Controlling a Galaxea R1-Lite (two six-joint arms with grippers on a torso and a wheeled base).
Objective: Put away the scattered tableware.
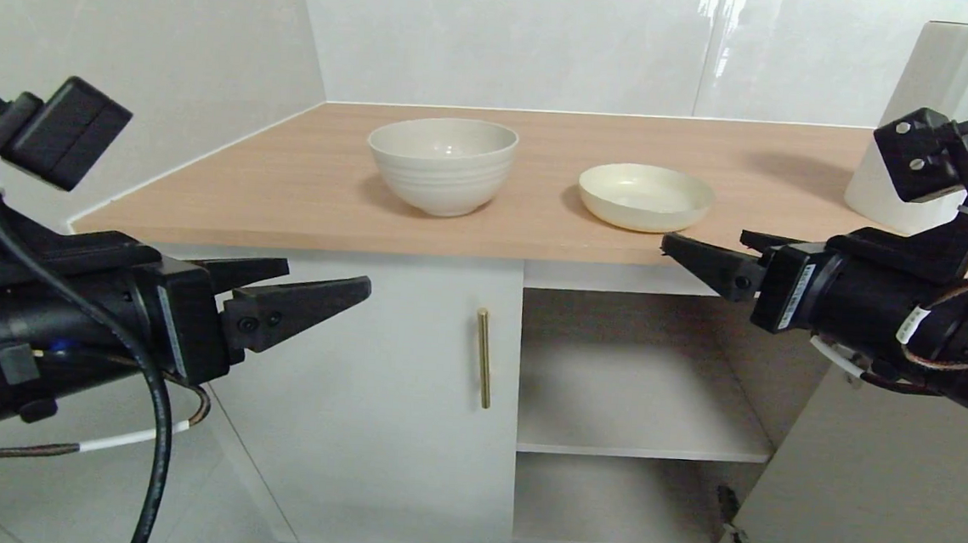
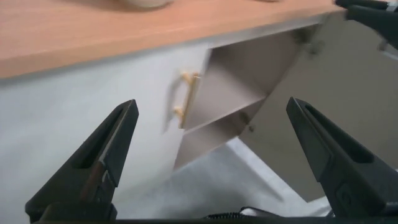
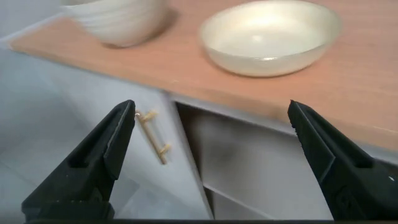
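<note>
Left gripper (image 1: 326,277), right gripper (image 1: 705,249): fingers spread wide, empty. Right near shallow cream ceramic dish (image 1: 645,197) by wooden counter (image 1: 286,181) edge. Risk: low rim slips pinch, dish falls.

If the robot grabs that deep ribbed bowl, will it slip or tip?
The bowl looks glossy, so it may slip when pinched. It seems rigid, probably breakable ceramic. Its narrow foot under a wide rim suggests a high push could tip it.
</note>
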